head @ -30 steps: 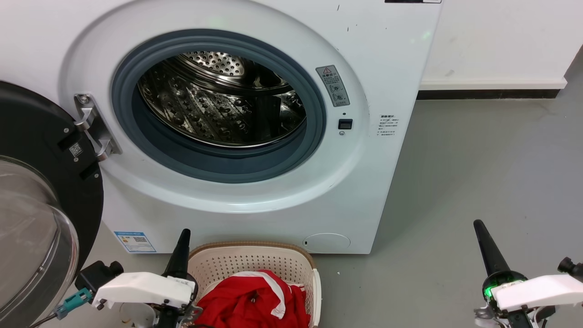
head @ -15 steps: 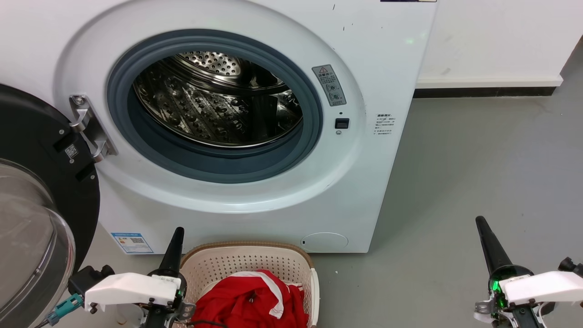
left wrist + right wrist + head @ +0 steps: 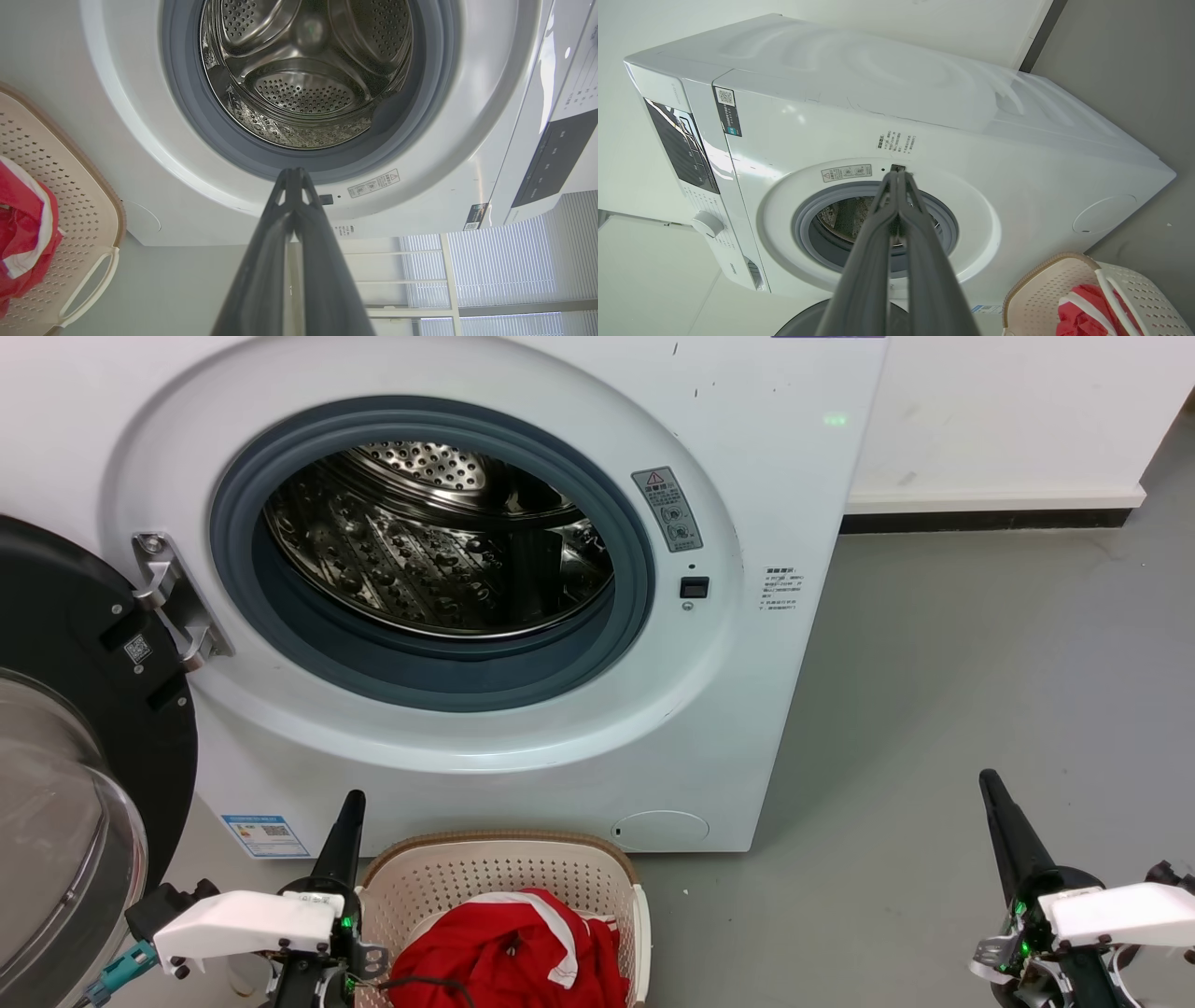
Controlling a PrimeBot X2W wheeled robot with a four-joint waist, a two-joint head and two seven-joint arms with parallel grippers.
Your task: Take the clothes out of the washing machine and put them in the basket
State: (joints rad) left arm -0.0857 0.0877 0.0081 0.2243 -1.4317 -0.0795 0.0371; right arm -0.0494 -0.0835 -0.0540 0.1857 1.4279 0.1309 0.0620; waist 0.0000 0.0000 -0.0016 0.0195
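The white washing machine (image 3: 775, 476) stands before me, its dark glass door (image 3: 84, 728) swung open to the left. No fabric shows in its shiny steel drum (image 3: 429, 551). Red clothes (image 3: 513, 952) with white trim lie in the cream basket (image 3: 485, 868) on the floor below the porthole. My left gripper (image 3: 353, 798) is shut, just left of the basket, holding nothing. My right gripper (image 3: 987, 779) is shut over bare floor at the lower right. The left wrist view shows the drum (image 3: 303, 84), basket (image 3: 98, 210) and clothes (image 3: 23, 233); the right wrist view the basket (image 3: 1045, 289).
Grey floor (image 3: 980, 672) stretches to the right of the machine, up to a white wall with a dark skirting (image 3: 990, 520). The open door takes up the space at the left. A window blind (image 3: 490, 261) shows in the left wrist view.
The whole picture has slid slightly left, so the camera has moved. Both grippers stay shut. The left one sits a little higher and further left, the right one slightly higher.
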